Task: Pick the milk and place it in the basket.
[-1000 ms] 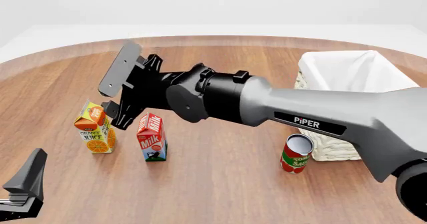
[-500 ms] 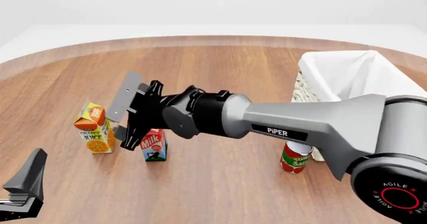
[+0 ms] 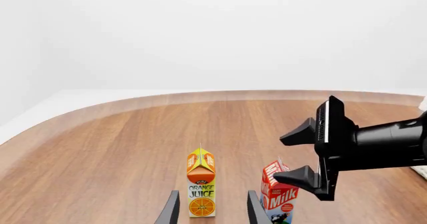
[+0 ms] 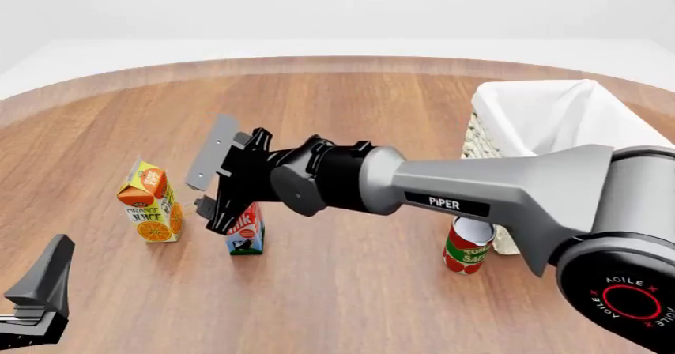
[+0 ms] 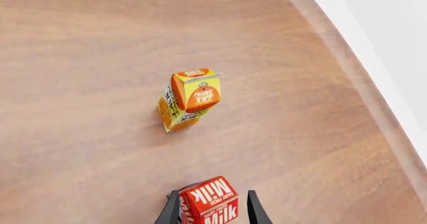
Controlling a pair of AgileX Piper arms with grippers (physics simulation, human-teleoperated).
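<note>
The right arm's black two-fingered gripper (image 4: 211, 178) hangs over the small red gable-top milk carton (image 4: 243, 227), its flat fingers spread apart, one tip at the carton's peak and the other higher. In the right wrist view the carton's top (image 5: 210, 200) sits squarely between the two dark fingertips (image 5: 173, 211), with gaps on both sides, so nothing is gripped. By the look of it, this is the approach step; the next move calls for a short descent and a firm close across the carton's flat waxed sides, below the sloped gable. The carton stands upright on the brown wood-grain table (image 4: 348, 291), left of centre, near the orange-and-yellow juice carton (image 4: 151, 202) but apart from it, so the outer finger has limited room. Its boxy paperboard shape should hold well if squeezed squarely. The large cream-white woven wicker basket (image 4: 495, 144) with white cloth lining waits well apart on the right, a red cylindrical tomato-sauce can (image 4: 467, 245) just in front of it. The left gripper (image 3: 209, 213) idles low at the near left, its fingers parted, holding nothing.
</note>
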